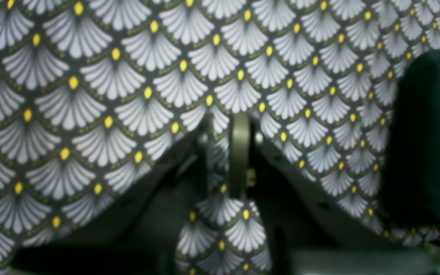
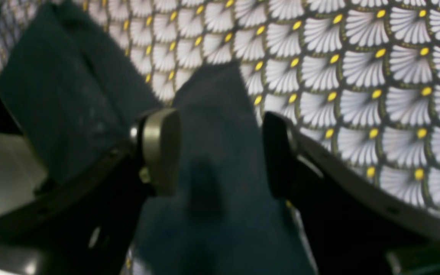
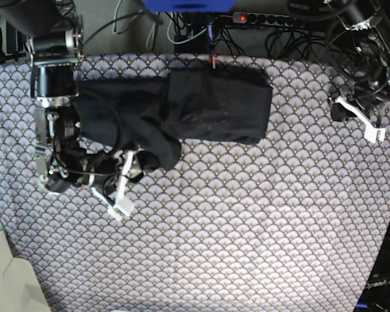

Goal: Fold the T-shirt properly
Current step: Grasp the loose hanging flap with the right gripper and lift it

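The black T-shirt (image 3: 214, 107) lies bunched along the far side of the table, its right part folded into a rough rectangle and its left part crumpled. My right gripper (image 3: 117, 188) sits at the shirt's near left end. In the right wrist view its jaws (image 2: 220, 149) stand wide open, with a tongue of the T-shirt (image 2: 59, 99) lying between and under the fingers. My left gripper (image 3: 369, 129) hovers over the far right of the table, away from the shirt. Its fingers (image 1: 239, 152) are nearly together with nothing between them, and the T-shirt (image 1: 426, 145) shows dark at the right edge.
A grey scallop-print tablecloth (image 3: 247, 227) with yellow dots covers the whole table. Cables and a power strip (image 3: 247, 17) run behind the far edge. More cables hang around the arm at the far right. The table's left edge meets a pale floor (image 3: 3, 273).
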{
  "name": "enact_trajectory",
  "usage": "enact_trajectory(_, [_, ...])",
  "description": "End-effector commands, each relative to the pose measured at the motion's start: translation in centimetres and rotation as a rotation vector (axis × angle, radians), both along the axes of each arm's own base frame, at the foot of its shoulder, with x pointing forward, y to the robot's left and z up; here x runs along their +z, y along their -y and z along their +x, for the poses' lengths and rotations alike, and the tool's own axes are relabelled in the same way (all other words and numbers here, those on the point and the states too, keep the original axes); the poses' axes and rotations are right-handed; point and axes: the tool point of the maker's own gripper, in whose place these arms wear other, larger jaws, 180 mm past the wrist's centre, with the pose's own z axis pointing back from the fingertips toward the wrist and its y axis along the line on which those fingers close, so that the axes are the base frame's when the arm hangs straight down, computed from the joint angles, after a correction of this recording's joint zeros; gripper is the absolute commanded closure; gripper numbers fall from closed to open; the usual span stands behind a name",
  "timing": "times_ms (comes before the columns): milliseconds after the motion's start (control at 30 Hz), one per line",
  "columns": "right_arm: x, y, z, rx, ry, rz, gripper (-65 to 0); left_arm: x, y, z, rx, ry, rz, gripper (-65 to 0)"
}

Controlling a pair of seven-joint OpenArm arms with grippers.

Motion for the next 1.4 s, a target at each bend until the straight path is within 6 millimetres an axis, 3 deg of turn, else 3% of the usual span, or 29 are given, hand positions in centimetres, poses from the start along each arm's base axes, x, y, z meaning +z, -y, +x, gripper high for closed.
enact_trajectory(0, [1.6,0.0,1.4,-0.009,0.055,0.029,-35.7,1.5,-0.5,0.9,-0.004,0.055,0.017,-6.7])
enact_trajectory(133, [1.5,0.2,1.6,-0.009,0.064,0.032,-35.7,1.3,-0.5,0.9,-0.003,0.05,0.013,-6.7])
enact_trajectory(367, [1.1,-1.3,1.2,0.035,0.088,0.044,-35.7,1.4,-0.5,0.9,-0.003,0.053,0.014,-6.7])
enact_trajectory(533, [-1.5,-1.1,0.8,0.005,0.007,0.064,-35.7,1.5,-0.5,0.9,-0.006,0.052,0.018,-6.7])
enact_trajectory(867, [-1.5,-0.6,1.6,-0.011,0.023,0.068,-35.7,1.5,-0.5,0.9,-0.005,0.056,0.019,-6.7])
enact_trajectory(1133, [-4.1,-0.4,0.8,-0.048,-0.052,0.088,-35.7,1.4,-0.5,0.9,-0.004,0.054,0.016,-6.7])
enact_trajectory(1367, [-4.7,-1.2,0.0,-0.022,-0.07,0.083,-35.4,1.5,-0.5,1.1,-0.003,0.057,0.015,-6.7])
